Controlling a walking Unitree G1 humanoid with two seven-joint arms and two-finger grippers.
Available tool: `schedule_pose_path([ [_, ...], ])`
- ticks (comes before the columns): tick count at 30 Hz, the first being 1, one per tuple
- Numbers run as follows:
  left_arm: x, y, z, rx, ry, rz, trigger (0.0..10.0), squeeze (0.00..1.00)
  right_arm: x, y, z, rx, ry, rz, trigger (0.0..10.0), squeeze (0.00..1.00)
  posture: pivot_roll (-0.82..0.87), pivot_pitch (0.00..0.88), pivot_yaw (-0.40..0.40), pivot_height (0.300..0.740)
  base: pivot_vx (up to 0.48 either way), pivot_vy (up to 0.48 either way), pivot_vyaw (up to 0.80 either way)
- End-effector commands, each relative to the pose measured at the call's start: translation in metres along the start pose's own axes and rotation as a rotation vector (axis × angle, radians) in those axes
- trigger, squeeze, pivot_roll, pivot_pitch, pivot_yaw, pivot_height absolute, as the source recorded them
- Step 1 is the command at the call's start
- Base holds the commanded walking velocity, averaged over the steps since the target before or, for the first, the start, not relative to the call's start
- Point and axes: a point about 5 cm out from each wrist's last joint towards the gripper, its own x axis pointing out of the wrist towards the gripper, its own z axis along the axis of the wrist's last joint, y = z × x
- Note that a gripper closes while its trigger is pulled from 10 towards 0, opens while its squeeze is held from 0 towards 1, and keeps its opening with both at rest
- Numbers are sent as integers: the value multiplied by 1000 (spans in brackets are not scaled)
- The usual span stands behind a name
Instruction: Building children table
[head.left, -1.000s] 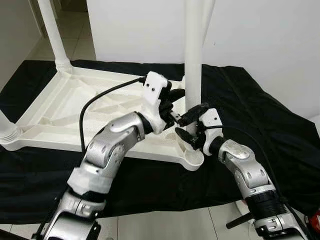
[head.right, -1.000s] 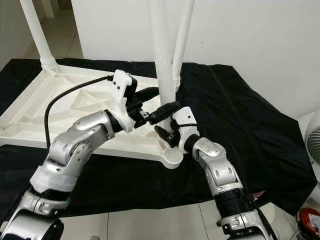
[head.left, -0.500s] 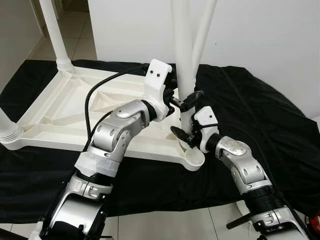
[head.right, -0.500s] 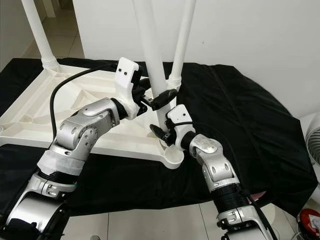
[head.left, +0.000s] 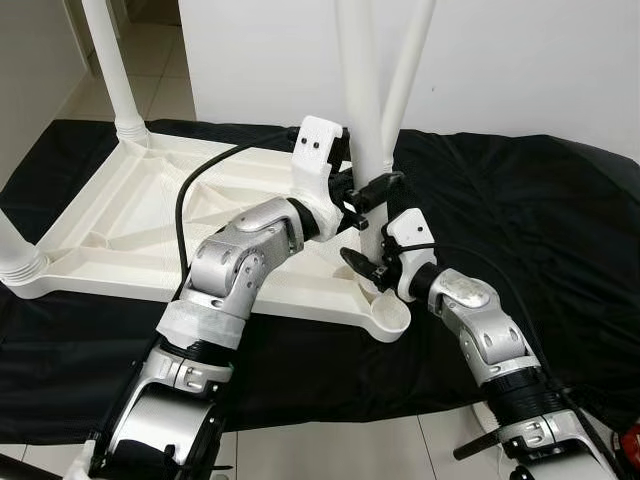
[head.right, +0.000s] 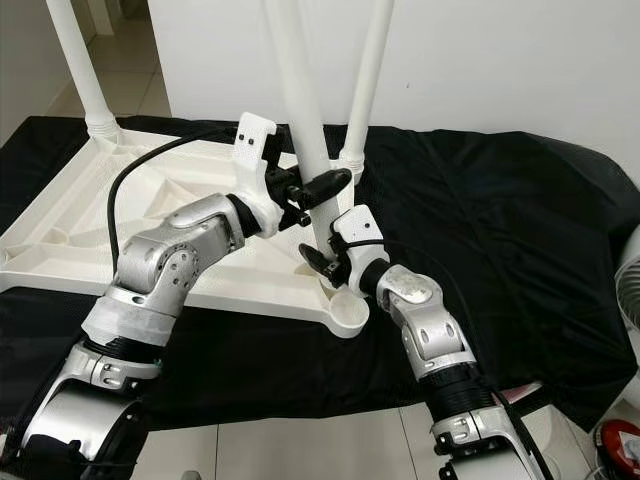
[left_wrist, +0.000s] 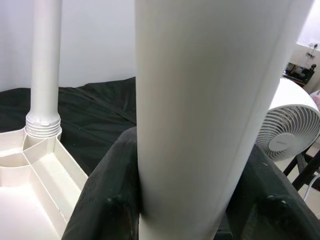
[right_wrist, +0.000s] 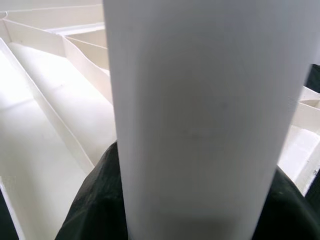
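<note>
A white table top (head.left: 120, 225) lies upside down on a black cloth (head.left: 520, 210). Legs stand in its far left corner (head.left: 115, 70), far right corner (head.left: 408, 70) and near left corner (head.left: 15, 255). Both grippers hold a loose white table leg (head.left: 362, 110), leaning slightly left, its lower end just above the near right corner socket (head.left: 390, 320). My left gripper (head.left: 365, 190) is shut on it higher up, and the leg (left_wrist: 200, 110) sits between its fingers (left_wrist: 107, 190). My right gripper (head.left: 372, 265) is shut on the leg (right_wrist: 200, 125) near its lower end.
The black cloth hangs over the front edge onto a pale tiled floor (head.left: 330, 450). A white wall (head.left: 520, 60) stands close behind. A white fan (left_wrist: 285, 135) stands on the floor to the right, with a red object (head.right: 620, 440) near it.
The held leg has shifted left and now leans with its top to the left. My left gripper has shifted a little and is closed around it; the right gripper stays low on the leg.
</note>
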Motion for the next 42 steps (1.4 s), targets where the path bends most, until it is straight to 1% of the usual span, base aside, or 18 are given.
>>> schedule_pose_path([
  [1,0,-1,19,-33,-85,5,0,0,1,-1,1,19,-8,-15,10000,0,55,37,-59,740,0,0,0],
  [6,1,-3,24,-36,-96,2,0,0,5,-2,4,35,-15,-45,10000,0,57,38,-61,740,0,0,0],
  [7,2,-4,25,-30,-96,2,0,0,6,-2,4,47,-15,-45,10000,596,57,38,-61,740,0,0,0],
  [8,5,-5,28,-14,-92,20,10000,0,7,-4,6,59,-23,-58,10000,1000,59,38,-61,740,0,0,0],
  [12,11,-8,35,9,-98,51,10000,0,10,-9,11,45,-42,-119,10000,1000,58,39,-60,740,0,0,0],
  [13,15,-10,39,31,-101,71,10000,0,13,-13,15,16,-47,-167,10000,1000,59,38,-60,740,0,0,0],
  [17,17,-11,41,48,-100,87,10000,0,16,-15,18,-10,-48,-200,10000,1000,59,38,-60,740,0,0,0],
  [18,19,-11,42,70,-93,105,10000,0,18,-15,21,-36,-47,-220,10000,0,61,38,-61,740,0,0,0],
  [19,22,-12,42,94,-84,131,10000,0,21,-14,24,-62,-47,-246,10000,0,61,37,-60,740,0,0,0],
  [25,29,-19,38,142,-64,171,10000,0,30,-10,27,-88,-42,-284,10000,0,62,34,-60,740,0,0,0],
  [28,35,-23,34,149,-58,212,10000,0,36,-5,30,-102,-44,-320,10000,0,65,29,-62,740,0,0,0],
  [31,37,-24,33,151,-57,228,10000,0,39,-4,30,-107,-45,-336,10000,0,66,26,-63,740,0,0,0],
  [33,38,-25,31,158,-57,249,10000,0,41,-3,32,-100,-48,-366,10000,0,66,26,-63,740,0,0,0],
  [35,40,-22,30,162,-58,298,10000,0,45,-1,34,-68,-73,-433,10000,0,70,20,-65,740,0,0,0],
  [36,40,-22,30,162,-58,298,10000,0,45,-1,34,-68,-73,-433,10000,0,70,20,-65,740,0,0,0],
  [37,40,-20,32,165,-66,319,10000,0,45,-1,34,-48,-84,-490,10000,0,71,20,-65,740,0,0,0],
  [38,40,-20,32,165,-66,319,10000,0,45,-1,34,-48,-84,-490,10000,0,71,20,-65,740,0,0,0],
  [42,42,-19,37,163,-84,338,10000,0,41,-6,33,4,-122,-648,10000,0,72,15,-67,740,0,0,0],
])
